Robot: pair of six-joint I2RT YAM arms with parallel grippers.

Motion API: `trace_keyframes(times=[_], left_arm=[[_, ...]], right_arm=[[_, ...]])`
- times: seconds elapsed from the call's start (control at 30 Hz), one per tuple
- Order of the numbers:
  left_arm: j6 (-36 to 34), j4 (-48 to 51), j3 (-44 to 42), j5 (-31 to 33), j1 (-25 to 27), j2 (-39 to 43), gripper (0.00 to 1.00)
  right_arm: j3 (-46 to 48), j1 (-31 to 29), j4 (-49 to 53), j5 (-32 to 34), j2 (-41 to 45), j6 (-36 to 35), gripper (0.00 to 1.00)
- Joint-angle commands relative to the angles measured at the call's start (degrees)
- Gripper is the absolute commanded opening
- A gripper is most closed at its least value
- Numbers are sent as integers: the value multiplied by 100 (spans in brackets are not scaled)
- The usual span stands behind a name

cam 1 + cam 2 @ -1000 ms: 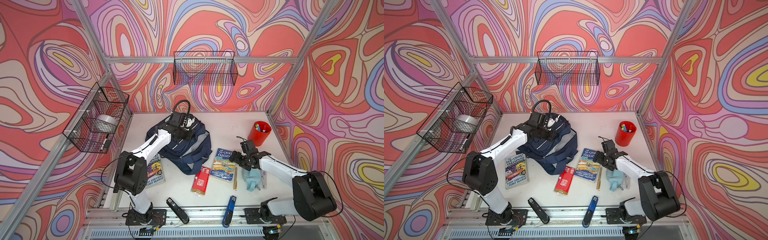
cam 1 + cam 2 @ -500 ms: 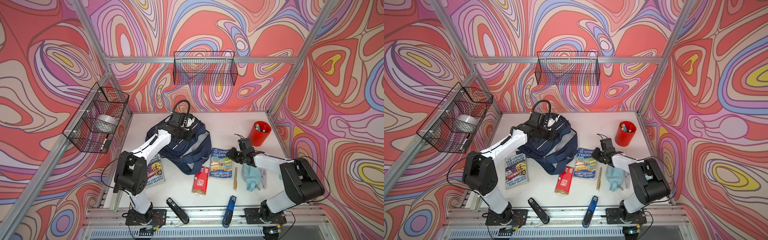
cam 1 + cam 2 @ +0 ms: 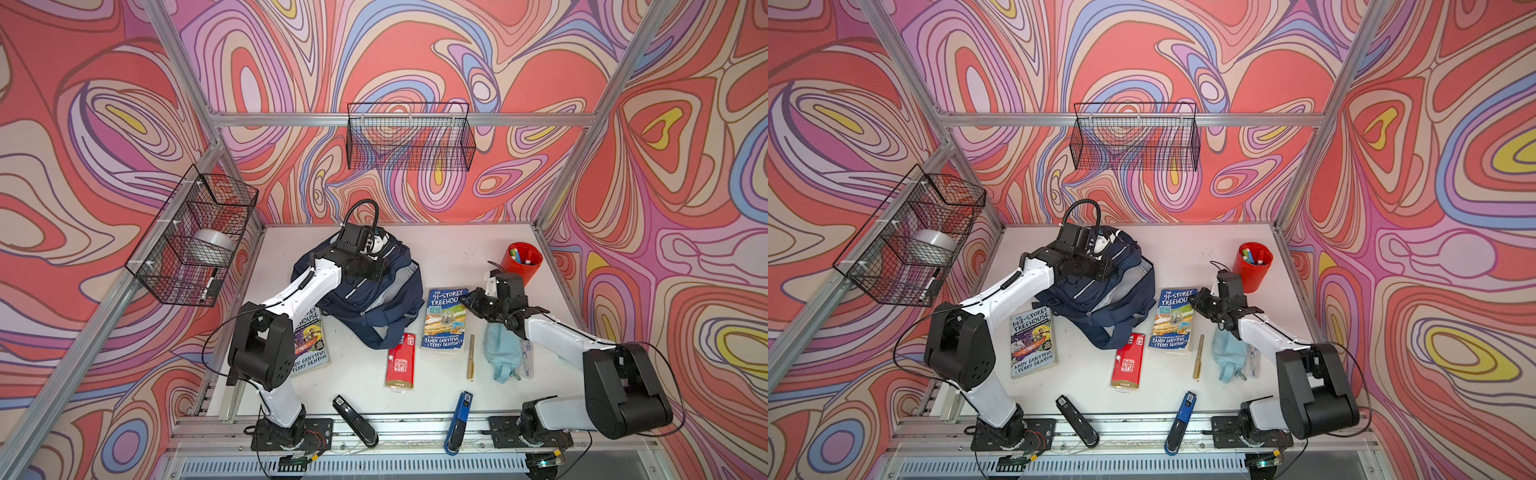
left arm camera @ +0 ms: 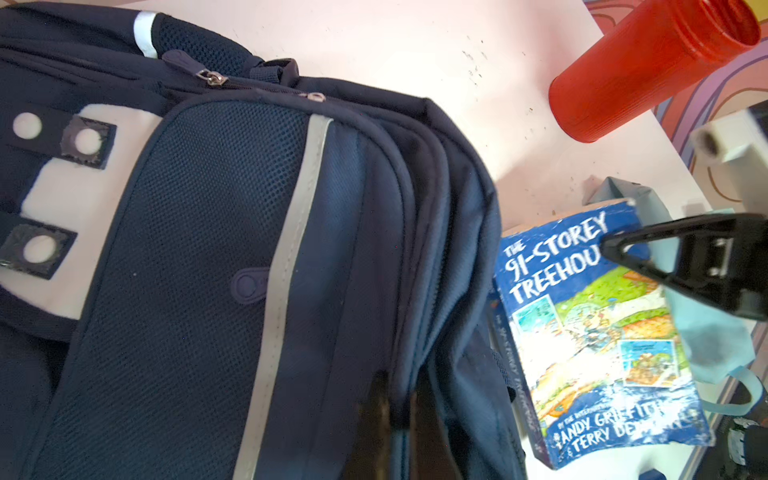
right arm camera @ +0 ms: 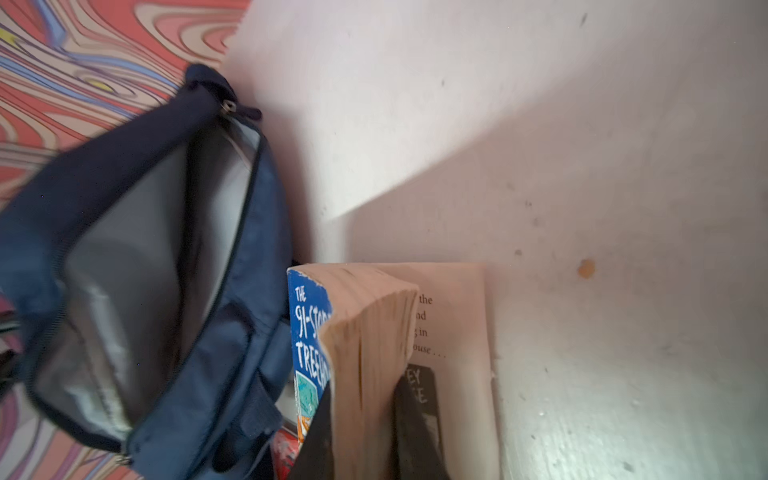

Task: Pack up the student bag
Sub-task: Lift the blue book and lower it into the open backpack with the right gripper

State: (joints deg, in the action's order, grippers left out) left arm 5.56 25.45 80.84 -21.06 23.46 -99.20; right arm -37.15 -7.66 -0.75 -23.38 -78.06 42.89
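The student bag (image 3: 370,293) (image 3: 1096,291), navy with pale stripes, lies at the back middle of the table. My left gripper (image 3: 376,269) (image 4: 397,419) is shut on a fold of fabric at its zip edge. In the right wrist view its main compartment (image 5: 137,270) gapes open onto grey lining. To the bag's right lies a blue book (image 3: 444,320) (image 3: 1173,322), "The 91-Storey Treehouse". My right gripper (image 3: 469,301) (image 5: 365,436) is shut on its thick block of pages at the far right corner. The last leaf (image 5: 453,332) lies flat on the table.
A second book (image 3: 1034,340) lies by the left arm. In front are a red packet (image 3: 400,361), gold pen (image 3: 471,356), light blue pouch (image 3: 503,353), black stapler (image 3: 355,419) and blue stapler (image 3: 459,419). A red cup (image 3: 521,262) stands at the back right.
My right gripper was open at the blue book's edge; the book slid toward the bag and straightened, and the gripper has shut on its pages. The left arm has not moved.
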Motion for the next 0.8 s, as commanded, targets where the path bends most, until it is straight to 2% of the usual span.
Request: trace_keyframes(times=[0.0, 0.13, 0.27, 0.43, 0.53, 0.6, 0.67, 0.77], left_arm=[[92, -280, -57, -195, -48, 181, 0], [94, -222, -31, -289, -44, 164, 0], [-2, -384, -131, -506, -46, 157, 0], [-241, -494, -195, -688, -25, 135, 0], [-255, -756, -269, -723, -3, 186, 0], [-410, -687, -131, -666, 83, 135, 0], [-480, -668, 0, -737, 132, 53, 0], [-401, -988, 7, -863, 128, -7, 0]], right_arm=[[-128, 141, -474, -761, 164, 136, 0], [224, 450, -1620, -1377, 77, 800, 0], [78, 500, -2259, -1659, -126, 1199, 0], [-652, 511, -2488, -1838, -594, 1699, 0], [-1201, 504, -2122, -1846, -1054, 1675, 0], [-1366, 479, -2457, -1941, -1502, 2031, 0], [-1618, 365, -2587, -1900, -1915, 2238, 0], [-2128, -94, -2264, -1506, -2563, 2228, 0]])
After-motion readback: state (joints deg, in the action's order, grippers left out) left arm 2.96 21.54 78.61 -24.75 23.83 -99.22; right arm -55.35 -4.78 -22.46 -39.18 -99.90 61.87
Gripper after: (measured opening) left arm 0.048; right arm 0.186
